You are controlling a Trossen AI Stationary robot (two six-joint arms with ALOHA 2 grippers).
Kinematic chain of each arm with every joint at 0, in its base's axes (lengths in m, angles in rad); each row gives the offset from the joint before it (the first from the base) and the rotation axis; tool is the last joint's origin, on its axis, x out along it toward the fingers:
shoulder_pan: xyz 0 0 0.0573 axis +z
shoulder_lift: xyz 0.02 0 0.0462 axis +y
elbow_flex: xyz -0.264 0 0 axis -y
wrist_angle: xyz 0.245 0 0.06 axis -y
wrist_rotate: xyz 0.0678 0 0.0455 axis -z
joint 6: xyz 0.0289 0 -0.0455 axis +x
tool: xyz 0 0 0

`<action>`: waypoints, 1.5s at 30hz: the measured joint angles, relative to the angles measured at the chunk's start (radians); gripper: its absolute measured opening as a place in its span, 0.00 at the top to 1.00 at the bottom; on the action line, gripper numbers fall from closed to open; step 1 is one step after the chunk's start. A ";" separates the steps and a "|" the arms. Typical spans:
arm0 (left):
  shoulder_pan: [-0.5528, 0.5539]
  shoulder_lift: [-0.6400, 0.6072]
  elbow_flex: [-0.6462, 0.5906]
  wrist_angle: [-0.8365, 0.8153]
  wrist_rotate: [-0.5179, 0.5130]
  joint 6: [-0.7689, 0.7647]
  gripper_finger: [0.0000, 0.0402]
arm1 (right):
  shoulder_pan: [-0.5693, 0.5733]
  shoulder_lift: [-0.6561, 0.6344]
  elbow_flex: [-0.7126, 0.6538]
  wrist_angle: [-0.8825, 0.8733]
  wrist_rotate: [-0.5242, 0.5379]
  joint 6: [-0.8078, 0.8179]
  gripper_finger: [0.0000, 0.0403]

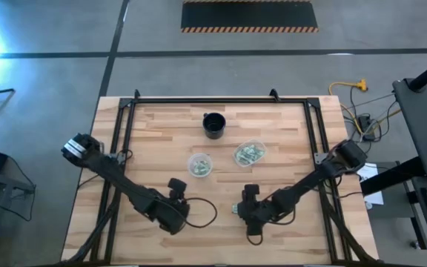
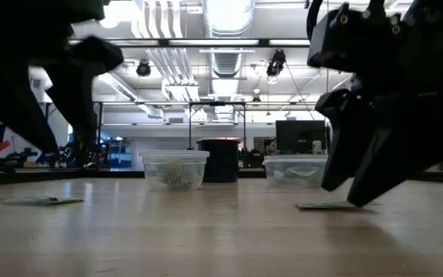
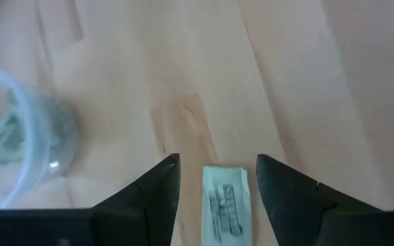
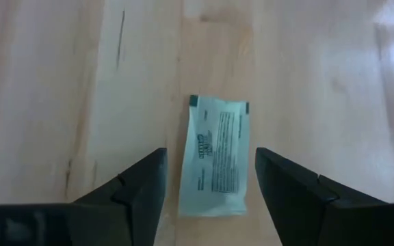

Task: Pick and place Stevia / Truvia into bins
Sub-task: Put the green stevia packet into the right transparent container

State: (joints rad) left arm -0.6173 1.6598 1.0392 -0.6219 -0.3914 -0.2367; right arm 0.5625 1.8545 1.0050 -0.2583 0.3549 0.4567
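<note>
Two clear cups, the bins, stand mid-table with green-and-white packets inside: the left one (image 1: 199,165) and the right one (image 1: 250,153). A Truvia packet (image 3: 226,205) lies flat on the wood. My left gripper (image 3: 217,160) is open above it, a finger on either side, apart from the packet. A second packet (image 4: 214,157) lies flat under my right gripper (image 4: 211,154), which is open with its fingers straddling the packet. In the low view both packets (image 2: 43,200) (image 2: 325,205) rest on the tabletop.
A black round cup (image 1: 213,124) stands behind the two clear cups near the table's far edge. The left clear cup (image 3: 12,137) shows close beside my left gripper. Bare wood (image 1: 213,237) lies between the arms at the table's near side.
</note>
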 joint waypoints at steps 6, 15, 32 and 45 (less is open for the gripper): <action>-0.063 -0.108 0.006 -0.113 -0.043 -0.133 0.56 | -0.016 0.023 0.000 0.000 -0.038 0.018 0.47; -0.171 -0.160 0.001 -0.309 -0.093 -0.365 0.56 | -0.018 0.024 0.001 -0.032 -0.041 0.068 0.54; -0.213 -0.157 -0.033 -0.303 -0.129 -0.414 0.56 | -0.019 0.026 -0.004 -0.050 -0.040 -0.007 0.96; -0.213 -0.157 -0.033 -0.303 -0.146 -0.413 0.56 | 0.018 -0.001 0.019 -0.114 0.064 -0.059 0.98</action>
State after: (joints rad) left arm -0.8303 1.5028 1.0061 -0.9245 -0.5376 -0.6498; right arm 0.5800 1.8539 1.0243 -0.3723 0.4192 0.3977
